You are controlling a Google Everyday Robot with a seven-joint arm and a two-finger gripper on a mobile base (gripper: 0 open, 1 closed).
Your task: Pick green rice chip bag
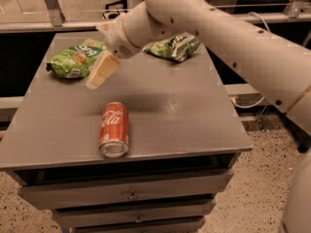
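Note:
The green rice chip bag [75,58] is plump and light green with white lettering and a small white label. It lies at the back left of the grey table top [184,110]. My gripper [101,73] hangs above the table just right of the bag's near end, pointing down and to the left. It is close to the bag but does not touch it. My white arm reaches in from the right.
A red cola can [114,128] lies on its side near the front of the table. A darker green, flatter bag [172,46] lies at the back, partly behind my arm. Drawers sit below the table's front edge. A cable hangs at the right.

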